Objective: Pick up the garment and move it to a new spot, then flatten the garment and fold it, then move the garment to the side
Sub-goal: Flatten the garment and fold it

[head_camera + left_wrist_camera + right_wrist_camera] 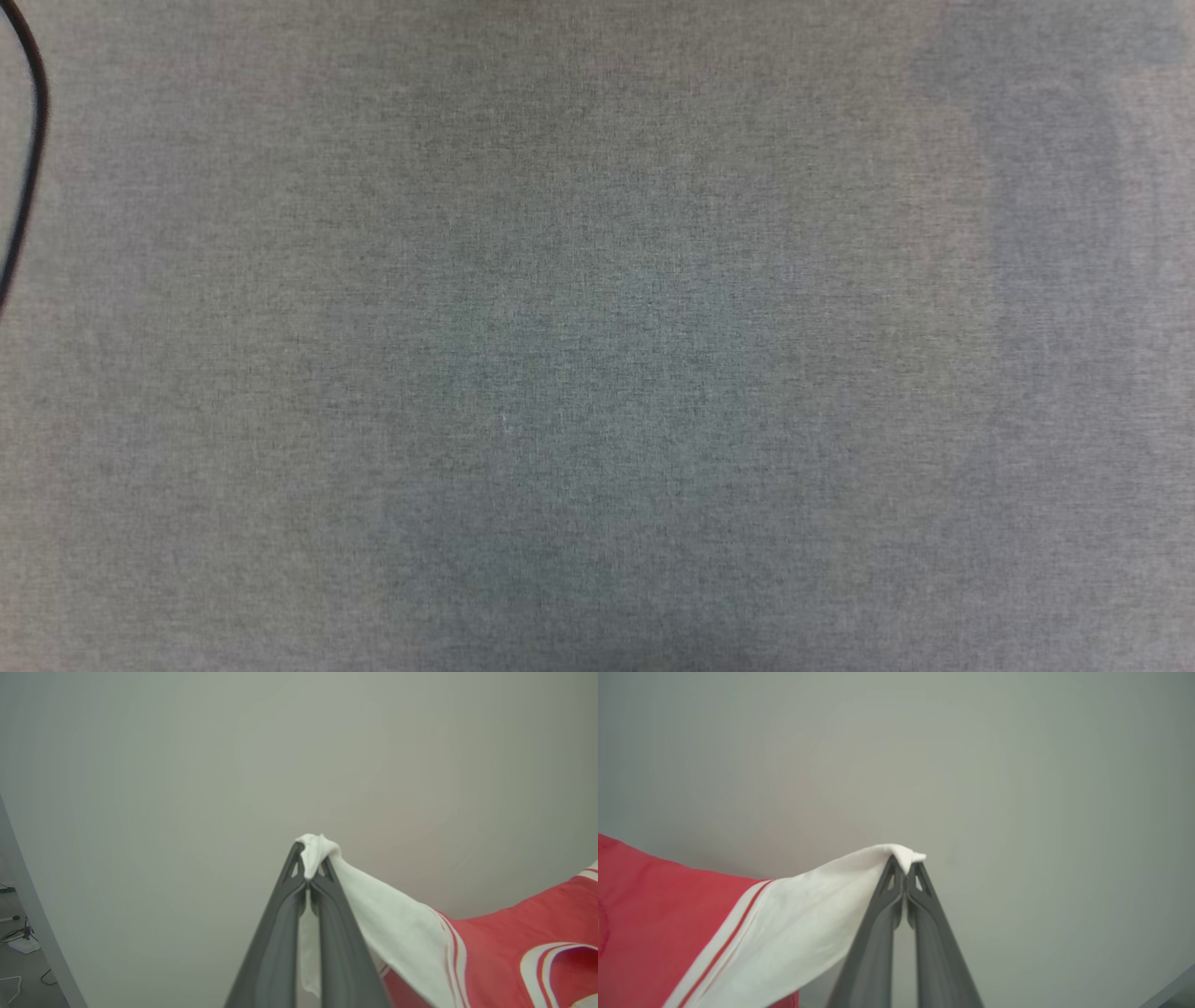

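The garment [504, 947] is a red jersey with white sleeves and striped trim, held up above the grey table. In the left wrist view my left gripper [309, 868] is shut on the tip of one white sleeve, and the cloth drapes down to the right. In the right wrist view my right gripper [906, 868] is shut on the tip of the other white sleeve of the garment [668, 933], whose red body hangs to the left. Most of the jersey's body is out of frame.
The head view looks straight down on the grey cloth-covered table [597, 373], with a black cable [33, 140] curving along its left edge. The left wrist view shows the table's edge [28, 896] and cables on the floor [18, 938] at the far left.
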Robot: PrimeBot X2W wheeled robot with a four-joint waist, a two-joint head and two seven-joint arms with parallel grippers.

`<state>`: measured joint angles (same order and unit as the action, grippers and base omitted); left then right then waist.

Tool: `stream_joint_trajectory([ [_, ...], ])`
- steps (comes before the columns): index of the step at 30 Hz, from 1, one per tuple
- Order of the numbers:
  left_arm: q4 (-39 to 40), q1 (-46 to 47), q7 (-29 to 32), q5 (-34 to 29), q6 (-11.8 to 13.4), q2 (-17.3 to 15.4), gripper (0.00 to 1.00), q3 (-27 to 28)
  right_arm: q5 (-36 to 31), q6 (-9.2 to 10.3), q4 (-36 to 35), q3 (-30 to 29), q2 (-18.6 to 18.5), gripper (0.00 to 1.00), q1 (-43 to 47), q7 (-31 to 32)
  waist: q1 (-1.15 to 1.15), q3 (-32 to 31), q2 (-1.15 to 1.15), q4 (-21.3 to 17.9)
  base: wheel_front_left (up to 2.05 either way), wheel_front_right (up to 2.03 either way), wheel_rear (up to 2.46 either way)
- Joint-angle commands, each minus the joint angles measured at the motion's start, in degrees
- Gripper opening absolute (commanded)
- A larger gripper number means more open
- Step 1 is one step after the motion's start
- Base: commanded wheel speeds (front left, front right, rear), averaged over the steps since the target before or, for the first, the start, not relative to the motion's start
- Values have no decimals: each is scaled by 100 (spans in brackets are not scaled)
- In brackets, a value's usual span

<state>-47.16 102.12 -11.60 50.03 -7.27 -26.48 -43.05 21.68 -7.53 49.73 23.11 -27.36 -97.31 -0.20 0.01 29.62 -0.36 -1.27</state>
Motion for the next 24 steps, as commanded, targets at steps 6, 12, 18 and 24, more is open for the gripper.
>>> stream_joint_trajectory([
  [6,126,-1033,-203,289,-20,-228,0,-194,259,4,241,368,217,0,886,-404,-1,-374,36,-73,0,0,0],
  [12,474,-2251,-312,496,-21,-470,0,-184,615,4,100,804,212,0,1904,-697,-1,-836,36,-61,0,0,0],
  [18,1068,-3748,-337,633,127,-657,0,0,1108,4,-300,1248,-43,0,3249,-829,-1,-1390,36,30,0,0,0],
  [24,1865,-5395,-339,642,504,-778,0,151,1542,4,-886,1515,-459,0,4738,-790,-1,-1924,36,138,0,0,0],
])
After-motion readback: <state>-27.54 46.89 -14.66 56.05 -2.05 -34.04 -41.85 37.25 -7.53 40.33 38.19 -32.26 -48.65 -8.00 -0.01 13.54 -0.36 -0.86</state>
